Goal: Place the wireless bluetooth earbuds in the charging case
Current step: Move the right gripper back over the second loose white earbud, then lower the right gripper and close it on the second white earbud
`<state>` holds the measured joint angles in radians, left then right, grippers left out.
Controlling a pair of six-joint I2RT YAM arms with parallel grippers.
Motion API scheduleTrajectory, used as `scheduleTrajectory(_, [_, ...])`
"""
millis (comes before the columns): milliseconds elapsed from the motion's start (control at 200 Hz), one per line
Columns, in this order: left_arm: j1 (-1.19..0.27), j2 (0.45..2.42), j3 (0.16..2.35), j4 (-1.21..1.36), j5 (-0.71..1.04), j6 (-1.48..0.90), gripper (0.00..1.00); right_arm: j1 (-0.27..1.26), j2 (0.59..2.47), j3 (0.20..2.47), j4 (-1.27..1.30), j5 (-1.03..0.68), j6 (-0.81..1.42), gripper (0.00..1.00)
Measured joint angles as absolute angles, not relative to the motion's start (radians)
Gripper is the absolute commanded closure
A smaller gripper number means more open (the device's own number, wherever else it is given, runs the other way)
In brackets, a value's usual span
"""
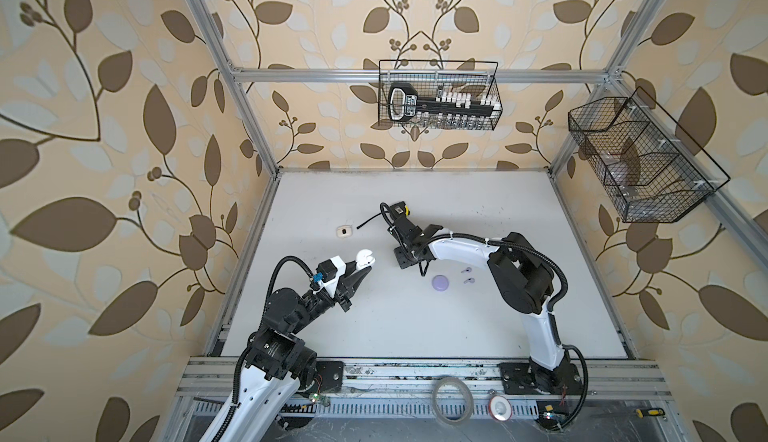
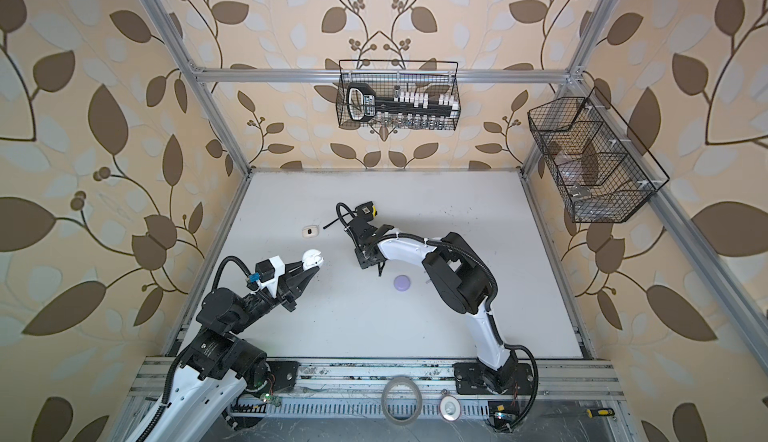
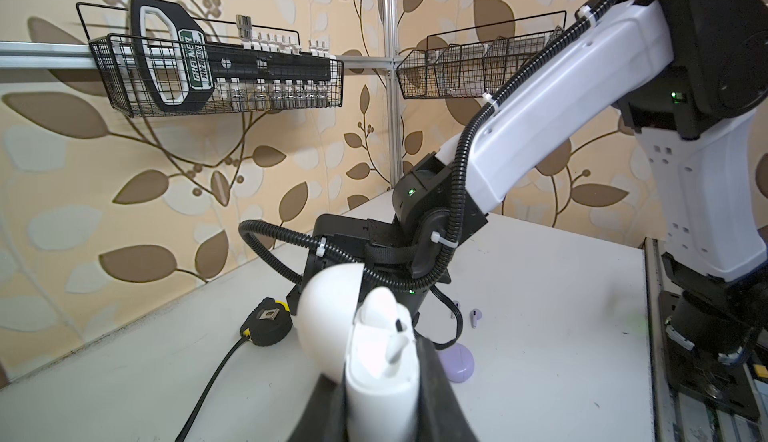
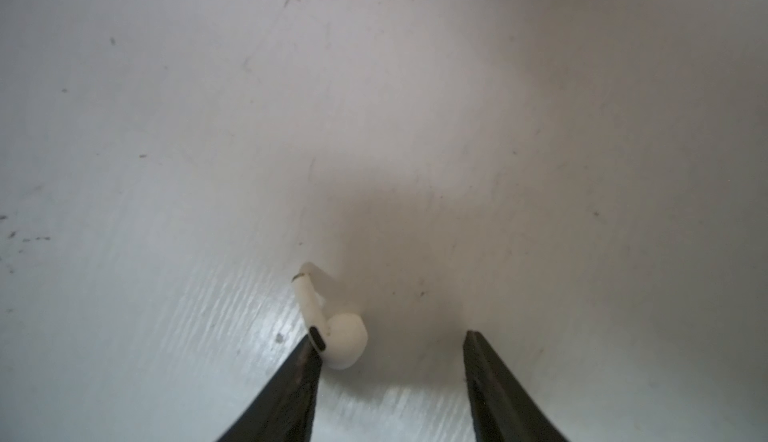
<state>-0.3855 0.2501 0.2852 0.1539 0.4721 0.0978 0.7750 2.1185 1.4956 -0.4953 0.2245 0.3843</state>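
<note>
We see the white charging case [image 3: 376, 382] clear of the table [image 1: 415, 328], lid open, one white earbud [image 3: 394, 348] seated inside — the second white earbud [image 4: 343, 340] sits on the table. Two lavender earbuds [image 1: 466, 270] lie near the shut lavender case [image 1: 439, 282].

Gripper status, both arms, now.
Left gripper: shut on the open white charging case.
Right gripper: open, white earbud lying between its jaws, not gripped.

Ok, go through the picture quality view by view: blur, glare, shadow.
Left wrist view: the white case in the left gripper sits too near the lens and blurs; the wire basket behind is sharp. Right wrist view: glare streaks the table beside the white earbud, a soft shadow beyond it. Both top views: evenly lit, sharp, walls splayed by the wide lens.
</note>
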Motion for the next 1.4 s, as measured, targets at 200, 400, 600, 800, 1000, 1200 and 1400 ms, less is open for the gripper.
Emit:
scheduleTrajectory(200, [-0.385, 0.250, 0.285, 0.154, 0.472, 0.097, 1.00, 0.746, 2.103, 1.467, -0.479, 0.225, 0.385, 0.44])
scheduleTrajectory(400, [-0.385, 0.250, 0.285, 0.157, 0.474, 0.096, 1.00, 0.730, 2.101, 1.465, -0.475, 0.229, 0.392, 0.45])
scheduleTrajectory(600, [-0.385, 0.250, 0.285, 0.160, 0.479, 0.096, 1.00, 0.711, 2.089, 1.442, -0.459, 0.237, 0.396, 0.46])
scheduleTrajectory(800, [-0.385, 0.247, 0.285, 0.161, 0.489, 0.094, 1.00, 0.690, 2.088, 1.441, -0.453, 0.240, 0.399, 0.46])
scheduleTrajectory(1000, [-0.385, 0.242, 0.285, 0.161, 0.490, 0.093, 1.00, 0.690, 2.091, 1.448, -0.459, 0.244, 0.399, 0.47])
scheduleTrajectory(1200, [-0.385, 0.240, 0.285, 0.161, 0.491, 0.093, 1.00, 0.690, 2.085, 1.454, -0.487, 0.264, 0.399, 0.46])
scheduleTrajectory(1400, [-0.385, 0.239, 0.285, 0.160, 0.491, 0.093, 1.00, 0.702, 2.033, 1.548, -0.588, 0.257, 0.386, 0.45])
